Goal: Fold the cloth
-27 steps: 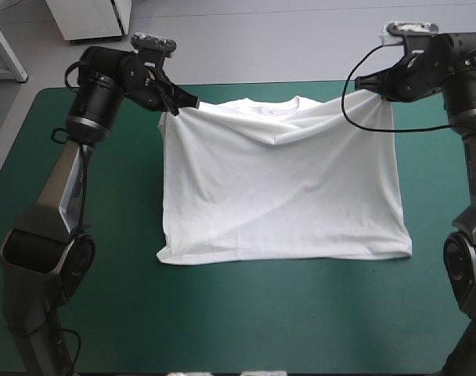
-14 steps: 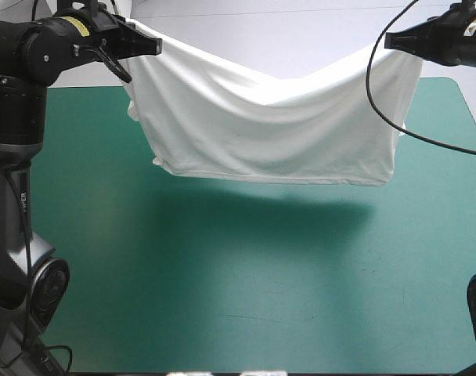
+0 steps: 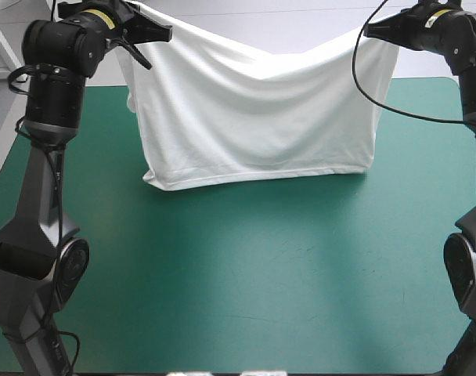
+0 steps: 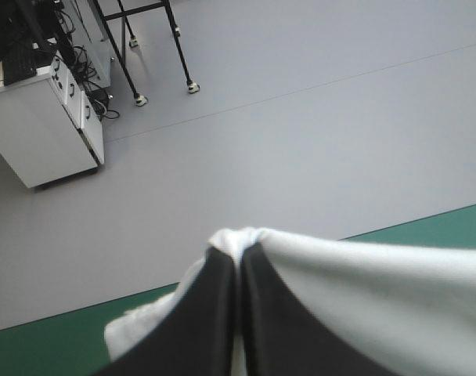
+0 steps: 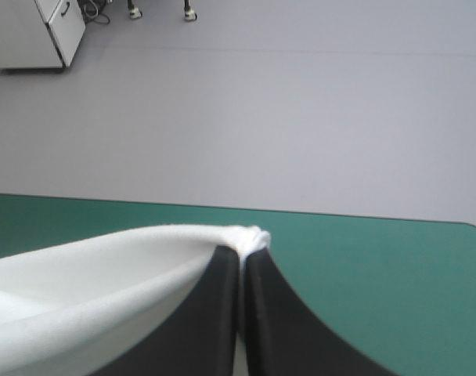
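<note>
- The left arm stands up from the near left corner of the table (image 3: 246,282). Its upper links rise steeply, and the wrist turns inward toward the table's middle.
- The left gripper (image 3: 166,34) sits high above the far left part of the teal-green cover.
- The right arm climbs along the table's right edge, and its wrist also bends inward. The right gripper (image 3: 369,31) is high over the far right part, at about the same level as the left one.
- The T-shirt (image 3: 254,117) hangs between the two grippers as a white sheet over the far half of the table. Its top edge dips in a shallow V at the middle.
- The lower hem runs roughly along the table's width, slightly lower at the left corner. Whether it touches the cover cannot be told.
- A broad stretch of teal-green cover shows between the hem and the near edge. Narrower strips show beside the sheet toward the left and right edges.
- In the left wrist view, the black fingers (image 4: 214,313) press almost together in a pointed arch, with a bunched corner of the T-shirt pinched at their tips.
- In the right wrist view, the black fingers (image 5: 269,313) are likewise nearly closed. A small knot of white cloth sits at the tips, and the sheet falls away to one side.
</note>
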